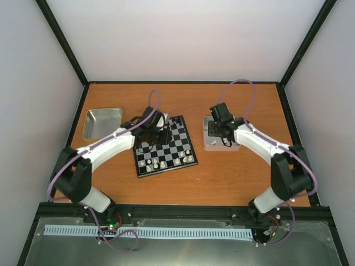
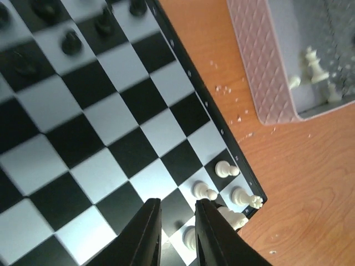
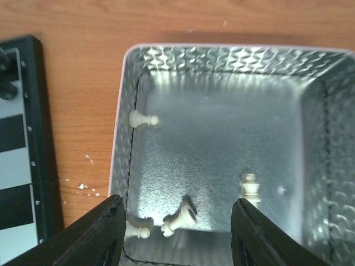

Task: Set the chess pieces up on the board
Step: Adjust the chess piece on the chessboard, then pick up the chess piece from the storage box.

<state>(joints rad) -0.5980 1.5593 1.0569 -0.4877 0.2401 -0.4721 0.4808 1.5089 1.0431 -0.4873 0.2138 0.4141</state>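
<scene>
**Cream pieces divided between board and tray**

Several chess pieces (image 2: pixel 224 169) are stood upright, long axes vertical, on the corner squares of the board (image 2: pixel 111 127). The left gripper (image 2: pixel 177 208) is held over the middle of the board, jaws narrowly parted and nothing clasped; one piece is seen in the gap. Just beside the board, a silver tray (image 3: pixel 222 58) is overhung by the right gripper (image 3: pixel 177 202), jaws spread wide and empty. Inside, one pawn (image 3: pixel 143 119) is laid flat, head pointed away from the board; another piece (image 3: pixel 249 188) is stood upright.
</scene>
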